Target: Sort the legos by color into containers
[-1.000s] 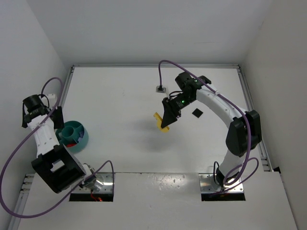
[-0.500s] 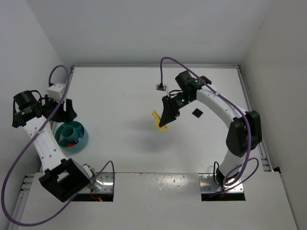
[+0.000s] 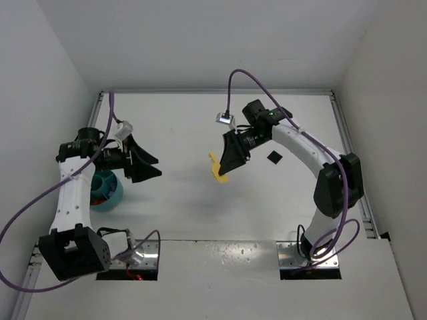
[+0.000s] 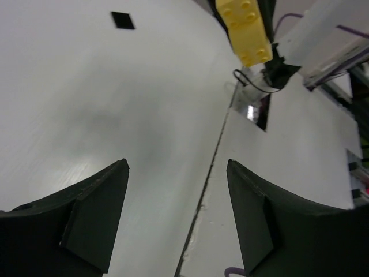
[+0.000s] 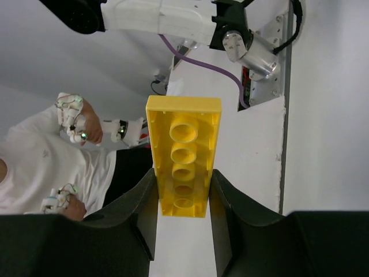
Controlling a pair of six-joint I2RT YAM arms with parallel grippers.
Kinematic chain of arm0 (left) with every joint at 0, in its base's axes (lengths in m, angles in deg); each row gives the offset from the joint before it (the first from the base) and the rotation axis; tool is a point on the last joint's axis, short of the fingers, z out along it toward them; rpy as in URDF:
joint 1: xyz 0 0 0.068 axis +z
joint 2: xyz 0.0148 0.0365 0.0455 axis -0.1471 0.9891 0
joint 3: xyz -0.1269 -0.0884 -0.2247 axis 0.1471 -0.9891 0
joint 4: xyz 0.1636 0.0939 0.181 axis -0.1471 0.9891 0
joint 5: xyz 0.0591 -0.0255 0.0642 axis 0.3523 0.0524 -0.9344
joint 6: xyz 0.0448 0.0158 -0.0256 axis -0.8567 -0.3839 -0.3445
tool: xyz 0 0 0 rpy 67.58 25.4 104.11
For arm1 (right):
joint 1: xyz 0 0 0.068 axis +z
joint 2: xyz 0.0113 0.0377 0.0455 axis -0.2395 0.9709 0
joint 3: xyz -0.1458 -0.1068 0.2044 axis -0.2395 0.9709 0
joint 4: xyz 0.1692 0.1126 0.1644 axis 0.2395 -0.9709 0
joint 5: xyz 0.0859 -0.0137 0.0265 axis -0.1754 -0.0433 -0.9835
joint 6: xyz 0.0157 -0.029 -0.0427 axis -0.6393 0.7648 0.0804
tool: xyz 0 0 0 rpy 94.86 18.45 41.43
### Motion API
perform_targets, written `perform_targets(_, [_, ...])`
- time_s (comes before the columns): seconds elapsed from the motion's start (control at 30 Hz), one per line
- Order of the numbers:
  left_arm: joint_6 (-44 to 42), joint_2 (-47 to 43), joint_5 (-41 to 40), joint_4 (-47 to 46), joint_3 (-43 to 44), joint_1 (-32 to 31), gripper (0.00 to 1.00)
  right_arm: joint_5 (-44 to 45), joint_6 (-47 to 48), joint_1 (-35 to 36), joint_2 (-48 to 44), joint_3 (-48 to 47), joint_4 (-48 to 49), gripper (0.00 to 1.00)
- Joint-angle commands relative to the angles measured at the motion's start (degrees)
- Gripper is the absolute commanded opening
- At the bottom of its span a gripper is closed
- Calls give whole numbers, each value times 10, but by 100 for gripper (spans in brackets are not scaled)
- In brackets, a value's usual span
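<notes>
A long yellow lego [image 5: 184, 156] stands lengthwise between the fingers of my right gripper [image 5: 183, 176], its hollow underside facing the camera. In the top view that right gripper [image 3: 225, 170] hangs above the table's middle, shut on the yellow lego [image 3: 215, 164]. The teal container [image 3: 110, 192] sits at the left, partly hidden under my left arm. My left gripper [image 3: 155, 167] is to the right of the bowl, pointing right, open and empty. In the left wrist view the open left gripper [image 4: 177, 167] looks across the bare table at the yellow lego [image 4: 245, 29].
A small black square [image 3: 273, 157] lies flat on the table right of the right gripper, also seen as a black square [image 4: 122, 20] from the left wrist. White walls close in the left, back and right. A person [image 5: 52, 167] sits beyond the near edge.
My left arm has swung from over the teal bowl toward the table's middle, its jaws opening wider. The right gripper has shifted slightly left with the yellow lego.
</notes>
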Motion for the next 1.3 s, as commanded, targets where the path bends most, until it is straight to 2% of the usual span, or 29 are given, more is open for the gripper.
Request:
perform_targets(0.0, [2,24,112,12,20,-40,75,-45,12,10,4,-34,3,0])
perform_targets(0.17, [26,68,128,18,48,-89,75,-27,-5,30,-2,-40,22,0])
perform_targets(0.3, [82,95,85,10,97,-89,75,20,-62,52,-22,-26,75,0])
perform_targets(0.33, [123,101,69,-14,110,-89,74,30,-71,52,-22,-25,93,0])
perform_targets(0.37, [269,101,42,-114,132,-107,72,40,-92,52,-28,-19,102,0])
perform_targets(0.4, [337,95,-28,-163,139,-118,70,63,-103,57,-35,-14,110,0])
perform_targets(0.43, [385,73,-59,-201,139,-131,70,76,-110,57,-35,-14,116,0])
perform_targets(0.47, [467,57,-94,-278,139,-171,70,95,-120,57,-45,-7,125,0])
perform_targets(0.5, [503,41,-169,-312,129,-193,70,102,-126,57,-51,-7,131,0])
perform_targets(0.53, [529,28,-185,-340,117,-205,70,102,-126,57,-62,-2,131,0])
perform_targets(0.57, [570,20,-185,-381,102,-210,70,108,-131,52,-62,-2,137,0])
perform_targets(0.63, [597,15,-185,-408,66,-210,71,115,-131,47,-78,4,137,0])
perform_targets(0.7, [648,23,-144,-479,16,-224,71,115,-131,47,-78,-3,137,0])
perform_targets(0.77, [697,23,-101,-544,-13,-277,71,107,-108,47,-78,-12,121,0])
perform_targets(0.8, [703,23,-101,-598,-25,-298,71,96,-108,47,-78,-12,115,0])
perform_targets(0.9, [737,5,-120,-673,-58,-359,74,72,-95,47,-73,-18,115,0])
perform_targets(1.27, [737,22,-104,-678,-58,-370,74,62,-90,47,-61,-12,115,0])
